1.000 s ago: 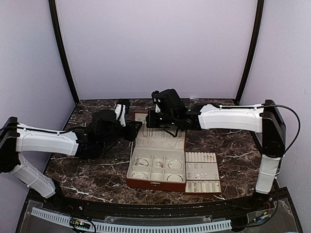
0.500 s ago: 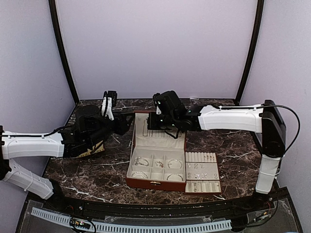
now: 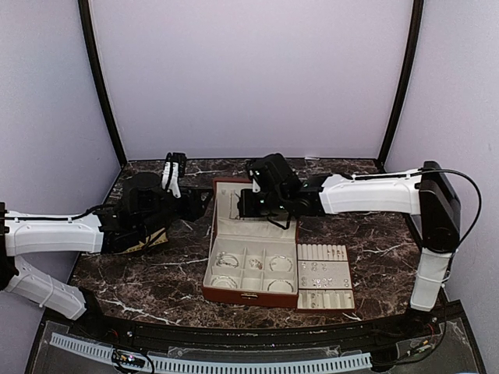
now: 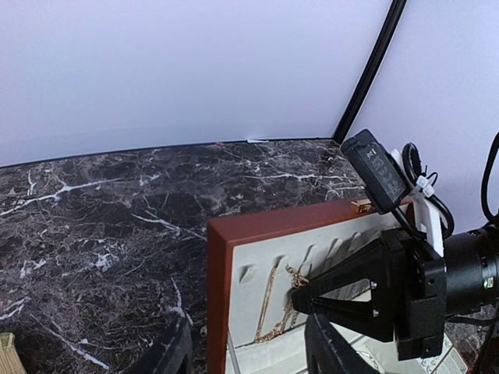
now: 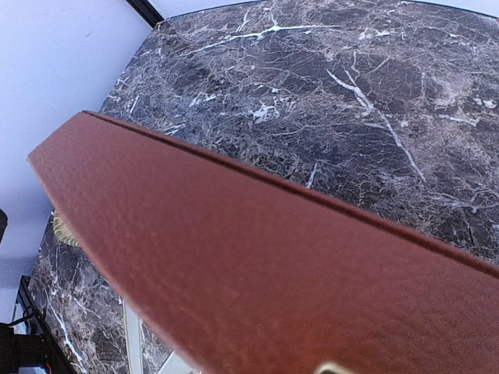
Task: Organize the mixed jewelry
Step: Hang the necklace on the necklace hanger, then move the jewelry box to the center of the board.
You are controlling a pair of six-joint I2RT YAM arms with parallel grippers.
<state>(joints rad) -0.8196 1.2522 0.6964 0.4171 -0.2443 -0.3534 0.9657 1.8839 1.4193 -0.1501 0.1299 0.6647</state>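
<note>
Most of the mixed jewelry [image 3: 255,263] looks sorted already. Silvery hoops, among them a bangle hoop [image 3: 227,259], and small rings lie in separate compartments of the open box [image 3: 249,295]. Tiny studs sit on the slotted tray [image 3: 323,251] just beside it on the right. A gold chain [image 4: 274,300] hangs on the inner face of the upright lid [image 5: 234,257]. I judge the task to be near its end, with perhaps the chain or the lid left to deal with. The straw mat [image 3: 153,238] is mostly hidden under the left arm, so leftovers there cannot be ruled out.

The left fingers [image 4: 321,351] stand well apart and hold nothing, aimed at the lid's near side edge. The right fingers [image 4: 312,300] are closed together, tips at the lid's lining next to the chain. Whether they pinch it I cannot tell.

Both arms crowd the lid from either side, leaving little room between them. Bare marble surface [image 3: 156,273] lies open left of the box and behind the lid, up to the back wall.
</note>
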